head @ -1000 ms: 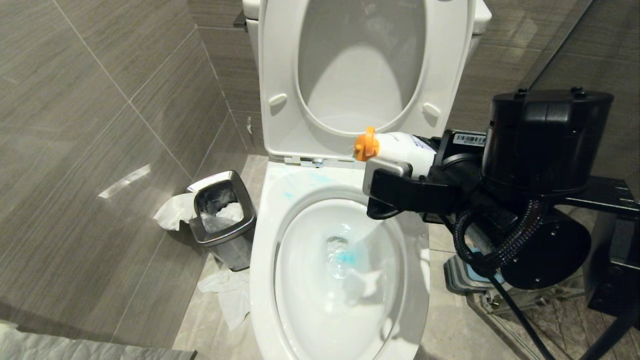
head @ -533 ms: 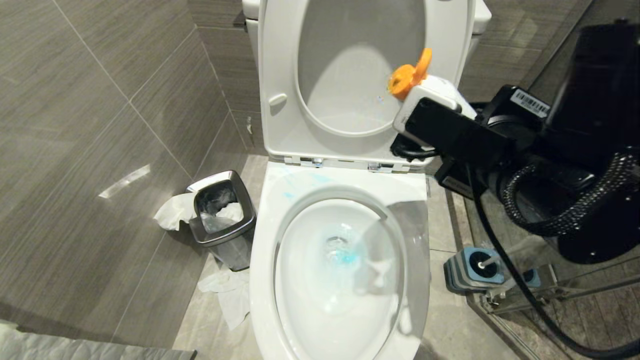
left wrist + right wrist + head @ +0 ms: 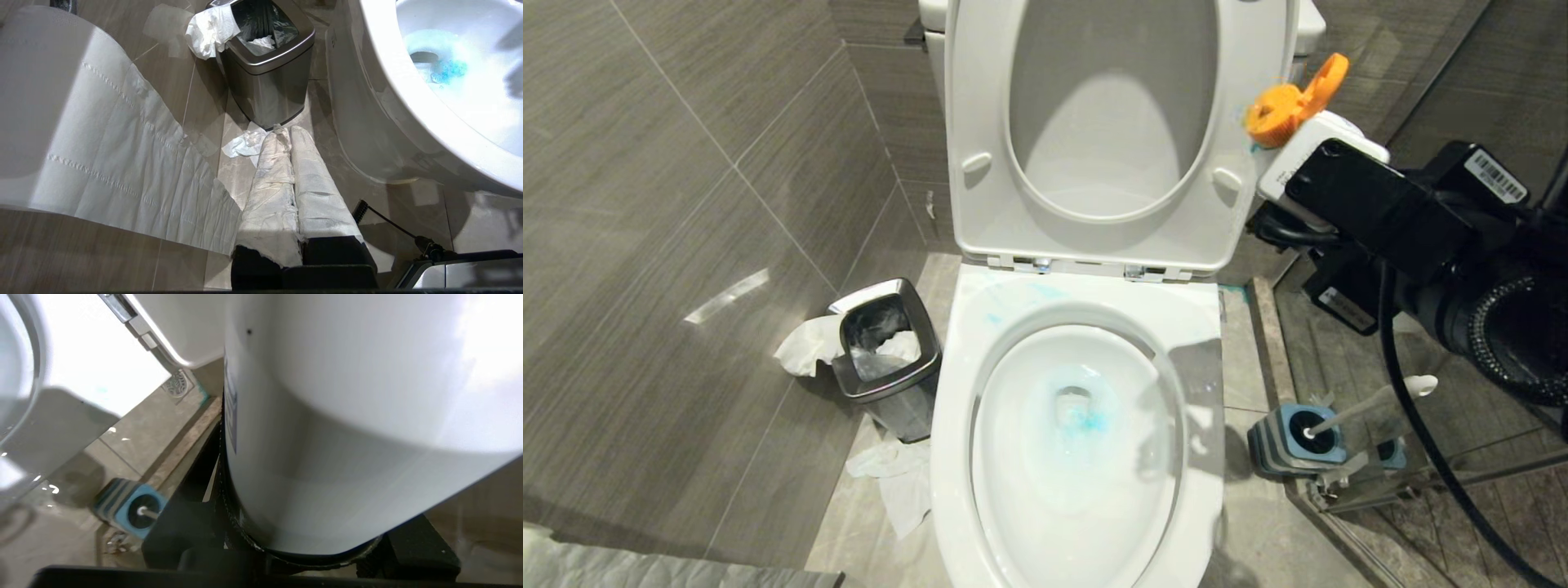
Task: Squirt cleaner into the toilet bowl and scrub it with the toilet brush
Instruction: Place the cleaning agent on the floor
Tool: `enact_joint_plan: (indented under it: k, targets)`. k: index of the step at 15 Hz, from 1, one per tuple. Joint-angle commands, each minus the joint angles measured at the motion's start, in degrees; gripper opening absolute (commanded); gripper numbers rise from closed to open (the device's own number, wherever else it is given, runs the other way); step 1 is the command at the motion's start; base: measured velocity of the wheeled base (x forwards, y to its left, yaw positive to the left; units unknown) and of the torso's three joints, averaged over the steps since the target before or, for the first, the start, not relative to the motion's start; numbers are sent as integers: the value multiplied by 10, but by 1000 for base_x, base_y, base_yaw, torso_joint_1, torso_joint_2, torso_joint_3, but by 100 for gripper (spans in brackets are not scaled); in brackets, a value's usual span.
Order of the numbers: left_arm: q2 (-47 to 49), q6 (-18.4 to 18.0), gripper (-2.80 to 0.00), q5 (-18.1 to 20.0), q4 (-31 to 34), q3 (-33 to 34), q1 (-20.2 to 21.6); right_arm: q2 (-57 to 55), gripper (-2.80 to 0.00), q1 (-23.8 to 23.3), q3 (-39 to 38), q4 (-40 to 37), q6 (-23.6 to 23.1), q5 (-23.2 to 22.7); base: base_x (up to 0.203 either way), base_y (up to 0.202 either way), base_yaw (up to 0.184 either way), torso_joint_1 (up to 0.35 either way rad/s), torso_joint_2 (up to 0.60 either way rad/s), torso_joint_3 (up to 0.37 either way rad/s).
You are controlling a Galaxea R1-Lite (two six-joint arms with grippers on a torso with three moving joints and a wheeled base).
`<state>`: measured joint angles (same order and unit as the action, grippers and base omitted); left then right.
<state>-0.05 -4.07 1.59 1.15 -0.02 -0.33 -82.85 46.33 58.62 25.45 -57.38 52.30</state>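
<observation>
Glossy white toilet bowl (image 3: 980, 425), turquoise cleaner (image 3: 1086, 420) tinting its drain, right pincer (image 3: 1307, 175) clamped on white orange-capped bottle (image 3: 1298, 122)

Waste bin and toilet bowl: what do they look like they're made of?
The waste bin looks like brushed metal, probably stainless steel: grey satin sides and a brighter rim that catches the light; a dark liner shows inside. The toilet bowl looks like glazed ceramic: glossy white with sharp highlights and reflections, blue cleaner pooled at the drain. Neither can be confirmed by look alone.
</observation>
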Motion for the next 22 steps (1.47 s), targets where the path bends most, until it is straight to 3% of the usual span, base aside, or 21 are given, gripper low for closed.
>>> enact_joint_plan:
  k: [1,3,6,9,13,15,19,20,22]
  targets:
    - [0,0,-280,1,0,0,0,18,-280,-6,-33,2,42,4,0,0,0,0,0,0]
    - [0,-1,-280,0,0,0,0,47,-280,-6,-59,2,61,17,0,0,0,0,0,0]
    - [0,-1,-280,0,0,-1,0,83,-280,-25,-40,-50,31,37,0,0,0,0,0,0]
    - [0,0,-280,0,0,0,0,99,-280,-75,-24,-94,28,20,0,0,0,0,0,0]
    - [0,0,-280,0,0,0,0,108,-280,-99,8,-126,46,-8,0,0,0,0,0,0]
    - [0,-1,-280,0,0,0,0,86,-280,-124,31,-134,81,-83,0,0,0,0,0,0]
    - [0,0,-280,0,0,0,0,50,-280,-195,95,-205,223,-339,0,0,0,0,0,0]
    - [0,0,-280,0,0,0,0,47,-280,-204,102,-212,262,-365,0,0,0,0,0,0]
    - [0,0,-280,0,0,0,0,45,-280,-207,101,-201,321,-370,0,0,0,0,0,0]
